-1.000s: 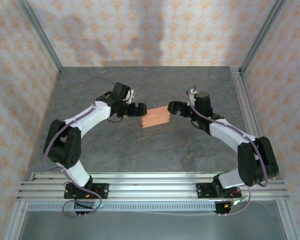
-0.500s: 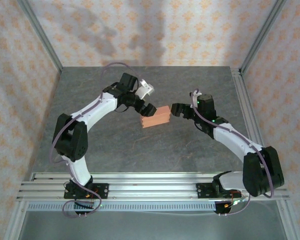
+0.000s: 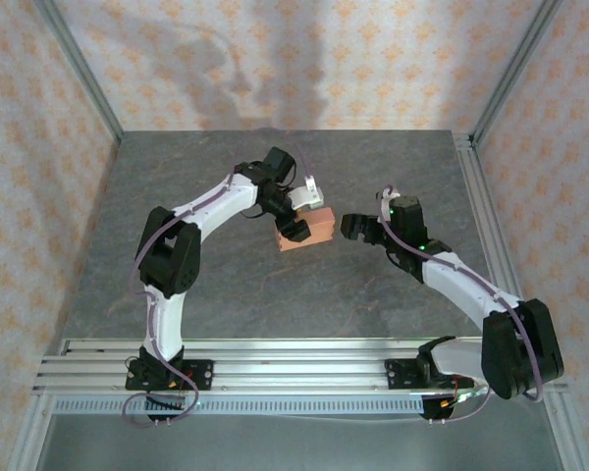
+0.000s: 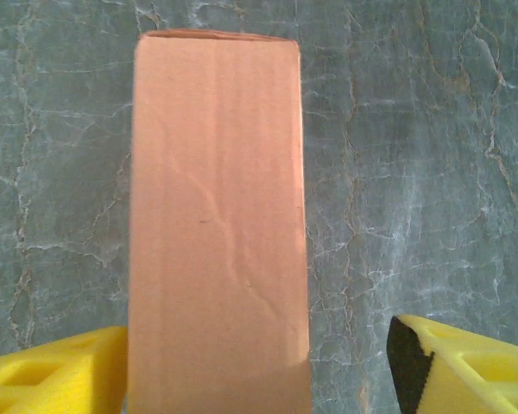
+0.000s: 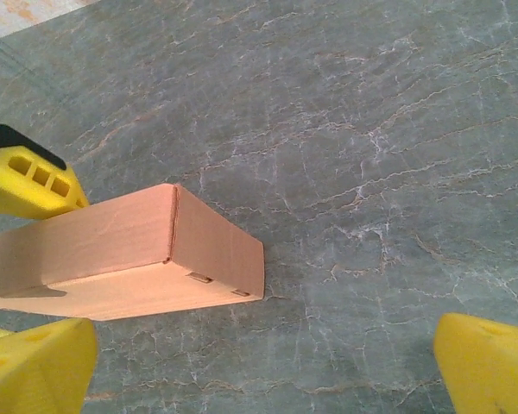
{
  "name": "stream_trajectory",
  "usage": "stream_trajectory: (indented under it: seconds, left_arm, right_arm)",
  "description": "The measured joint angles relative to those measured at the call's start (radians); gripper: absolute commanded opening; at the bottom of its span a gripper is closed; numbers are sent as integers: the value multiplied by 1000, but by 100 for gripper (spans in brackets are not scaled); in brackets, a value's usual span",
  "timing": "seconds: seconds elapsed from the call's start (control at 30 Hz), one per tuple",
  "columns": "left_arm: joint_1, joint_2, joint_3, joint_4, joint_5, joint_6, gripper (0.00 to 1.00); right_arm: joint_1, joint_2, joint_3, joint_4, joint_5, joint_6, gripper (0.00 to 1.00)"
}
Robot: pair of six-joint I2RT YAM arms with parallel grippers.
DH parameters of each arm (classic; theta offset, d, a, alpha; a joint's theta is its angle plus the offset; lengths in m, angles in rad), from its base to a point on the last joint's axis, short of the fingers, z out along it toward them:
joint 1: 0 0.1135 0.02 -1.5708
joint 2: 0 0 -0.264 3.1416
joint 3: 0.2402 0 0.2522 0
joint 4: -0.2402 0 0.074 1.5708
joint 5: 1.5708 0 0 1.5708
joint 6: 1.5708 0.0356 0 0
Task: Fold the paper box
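The paper box (image 3: 319,228) lies at the middle of the table (image 3: 226,294), long axis left to right, its left end between the left gripper's (image 3: 300,222) spread jaws, the right gripper (image 3: 351,228) gaping wide just beyond its right end.

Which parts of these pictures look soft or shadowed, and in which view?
Top external: even light, soft arm shadows on the back wall. Left wrist: the paper box looks slightly soft, the table veins sharper. Right wrist: the yellow fingers at the edges are blurred; the box casts a thin shadow.
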Motion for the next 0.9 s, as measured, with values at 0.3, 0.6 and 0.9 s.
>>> stream_trajectory:
  seconds: [0.3,0.6,0.9]
  left_arm:
    - [-10,-3,-23,0,-89,80,53]
    - [-34,-55,-128,122,-217,126,39]
    - [-62,-115,-245,320,-388,216,41]
  right_arm:
    - [0,-18,-34,1,8,0,100]
    - [0,-19,-34,1,8,0,100]
    - [0,-19,-34,2,8,-7,100]
